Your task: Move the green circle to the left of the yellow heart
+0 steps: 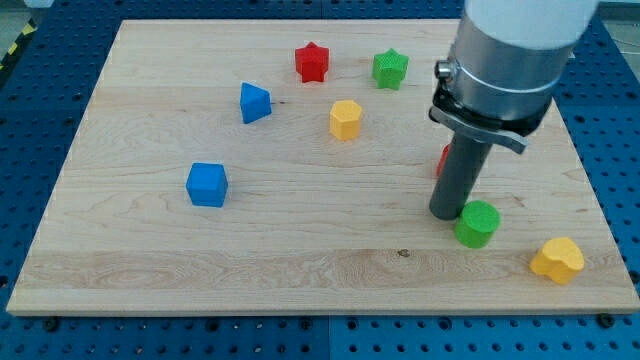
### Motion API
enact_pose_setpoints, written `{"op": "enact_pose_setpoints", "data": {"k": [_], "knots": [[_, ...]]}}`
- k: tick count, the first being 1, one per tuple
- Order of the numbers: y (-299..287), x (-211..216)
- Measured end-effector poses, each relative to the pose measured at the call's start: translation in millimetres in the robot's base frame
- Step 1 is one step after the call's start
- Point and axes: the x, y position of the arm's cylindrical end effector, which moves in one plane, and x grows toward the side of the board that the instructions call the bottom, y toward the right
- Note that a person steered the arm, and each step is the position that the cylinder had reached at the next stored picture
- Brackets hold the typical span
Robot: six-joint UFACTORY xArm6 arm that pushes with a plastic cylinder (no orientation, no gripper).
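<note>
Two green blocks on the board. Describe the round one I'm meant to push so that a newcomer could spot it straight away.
Start at the wooden board and go to its corner at the view's bottom right. The green circle sits there, touching my tip on the tip's right, with the yellow heart further right and lower. Unlike the green star near the view's top, it is a smooth, round cylinder.

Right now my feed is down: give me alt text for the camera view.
My tip rests against the green circle on its left, with the yellow heart to the circle's lower right. Across the wooden board sit other blocks in red, green, blue and yellow.
</note>
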Motion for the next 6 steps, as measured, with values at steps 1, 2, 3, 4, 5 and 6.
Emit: {"op": "enact_pose_setpoints", "data": {"k": [1,2,3,4,5,6], "knots": [[5,9],[12,12],[15,12],[21,20],[26,39],[29,55]]}}
